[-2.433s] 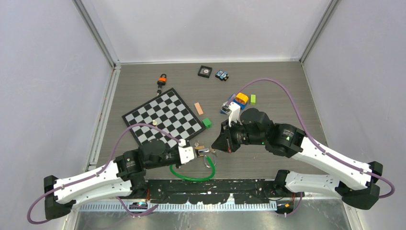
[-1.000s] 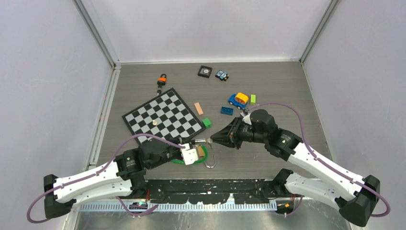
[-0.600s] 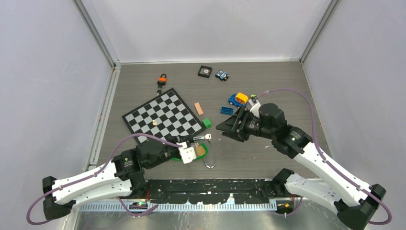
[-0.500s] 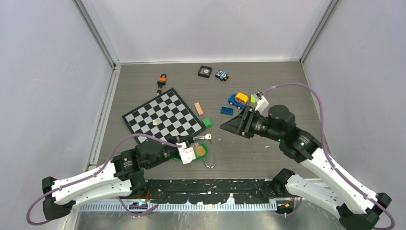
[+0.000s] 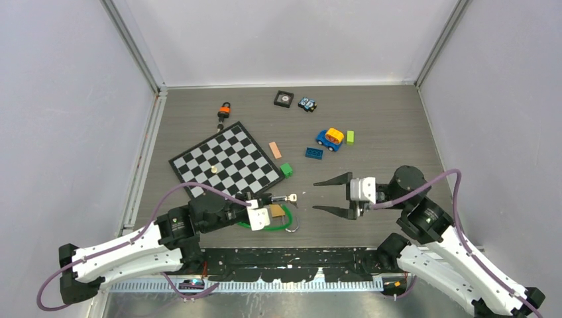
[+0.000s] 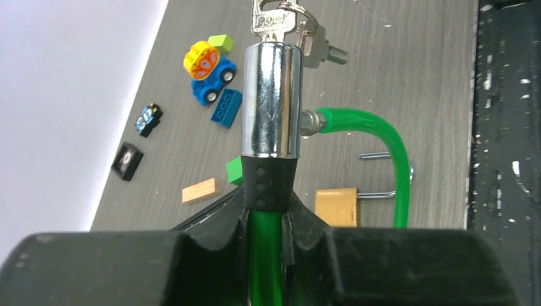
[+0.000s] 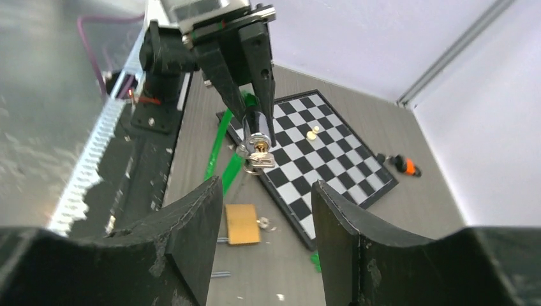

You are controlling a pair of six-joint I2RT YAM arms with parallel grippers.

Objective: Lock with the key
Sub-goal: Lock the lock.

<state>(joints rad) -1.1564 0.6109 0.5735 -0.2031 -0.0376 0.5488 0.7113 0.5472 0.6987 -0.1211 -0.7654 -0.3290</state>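
Near the front edge of the table (image 5: 384, 119): the left gripper (image 6: 268, 213) is pinched on the cable lock (image 6: 270, 102), gripping the black collar just behind its chrome cylinder.
Lock end: the key (image 6: 273, 20) sits in the far end of the cylinder, pointing toward the right arm, with spare keys (image 6: 319, 44) hanging on its ring beside it.
Lock side: the green cable (image 6: 376, 131) leaves the cylinder sideways and curves into a loop above the table.
Right side: the right gripper (image 5: 315, 196) faces the lock, well apart from the key, with its jaws spread wide and nothing between them.
Below the loop: a brass padlock (image 6: 335, 207) lies flat.
Farther back: a chessboard (image 5: 225, 162), a green block (image 5: 287, 169) and a toy car (image 5: 329, 138).
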